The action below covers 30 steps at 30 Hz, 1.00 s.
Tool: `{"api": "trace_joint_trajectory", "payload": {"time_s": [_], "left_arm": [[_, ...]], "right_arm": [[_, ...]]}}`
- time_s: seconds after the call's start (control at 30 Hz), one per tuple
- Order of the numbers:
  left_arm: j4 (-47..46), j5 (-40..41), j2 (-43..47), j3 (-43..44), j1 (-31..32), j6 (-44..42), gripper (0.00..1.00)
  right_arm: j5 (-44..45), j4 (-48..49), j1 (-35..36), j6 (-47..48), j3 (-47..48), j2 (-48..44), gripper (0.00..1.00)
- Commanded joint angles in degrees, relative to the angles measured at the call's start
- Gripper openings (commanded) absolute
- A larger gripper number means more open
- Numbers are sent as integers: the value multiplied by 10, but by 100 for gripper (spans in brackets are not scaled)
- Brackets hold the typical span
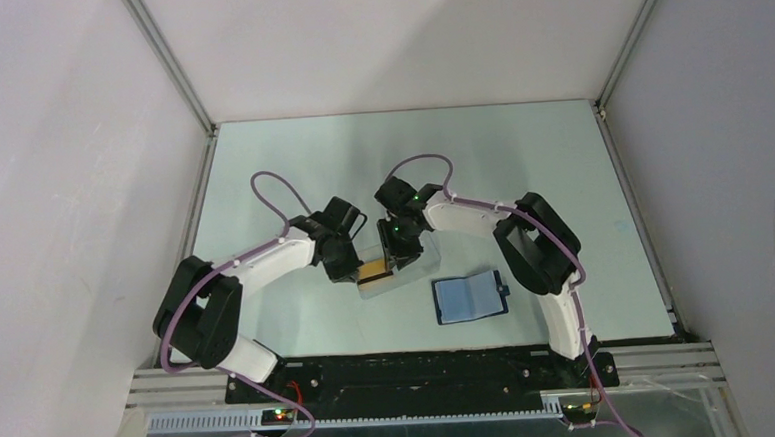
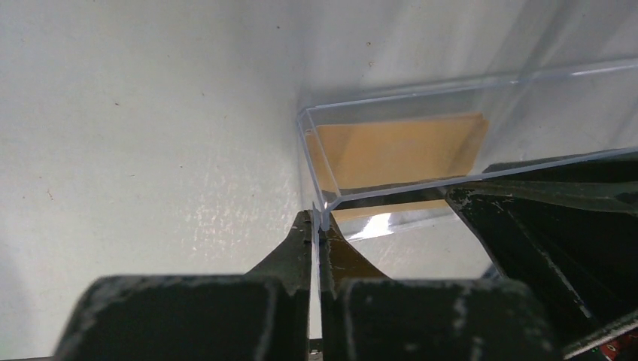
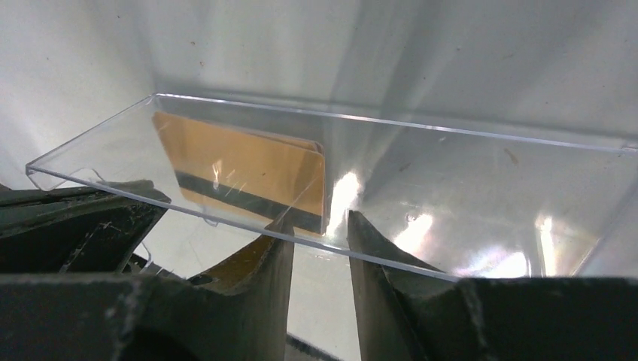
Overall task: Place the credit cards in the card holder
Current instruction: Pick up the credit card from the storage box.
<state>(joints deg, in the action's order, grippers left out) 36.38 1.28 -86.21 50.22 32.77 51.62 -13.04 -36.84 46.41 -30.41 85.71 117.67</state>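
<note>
Some credit cards [image 1: 374, 270] lie inside clear tray [image 1: 414, 277]; card holder [image 1: 471, 297] is open just right of the tray.
Left wrist: left gripper [image 2: 317, 224] is pinched shut on the tray's corner wall.
Right wrist: right gripper [image 3: 318, 226] is part-open and empty, at the tray's near wall and lined up on the cards' edge (risk: fingertips catch the wall, or the flat cards skid instead of lifting).

Top external: fixed high behind the arm bases [image 1: 255, 384] at the bottom edge, looking down on the whole table [image 1: 520, 151] from far off.
Left wrist: low and very near, looking past the left gripper [image 2: 318, 226] at a corner of the clear tray [image 2: 527, 120].
Right wrist: low, near, facing the tray's long wall past the right gripper [image 3: 317, 222].
Shared: all three show the tray and credit cards [image 2: 406, 150] — mid-frame in the top view.
</note>
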Motion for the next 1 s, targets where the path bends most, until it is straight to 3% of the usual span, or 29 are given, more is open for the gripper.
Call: {"api": "trace_joint_trajectory", "payload": {"time_s": [0.0, 0.13, 0.2, 0.33, 0.97], "left_arm": [[-14, 0, 21, 11, 7, 11, 0], [-14, -3, 22, 15, 8, 11, 0], [-13, -3, 22, 16, 9, 11, 0], [-13, -5, 20, 13, 9, 9, 0], [-14, 2, 8, -2, 10, 11, 0]], "right_arm": [[18, 32, 9, -10, -5, 7, 36], [9, 53, 10, -21, -14, 14, 31], [-9, 71, 10, -24, -16, 18, 13], [-17, 76, 12, -31, -18, 15, 0], [-5, 69, 29, -45, -7, -73, 0]]}}
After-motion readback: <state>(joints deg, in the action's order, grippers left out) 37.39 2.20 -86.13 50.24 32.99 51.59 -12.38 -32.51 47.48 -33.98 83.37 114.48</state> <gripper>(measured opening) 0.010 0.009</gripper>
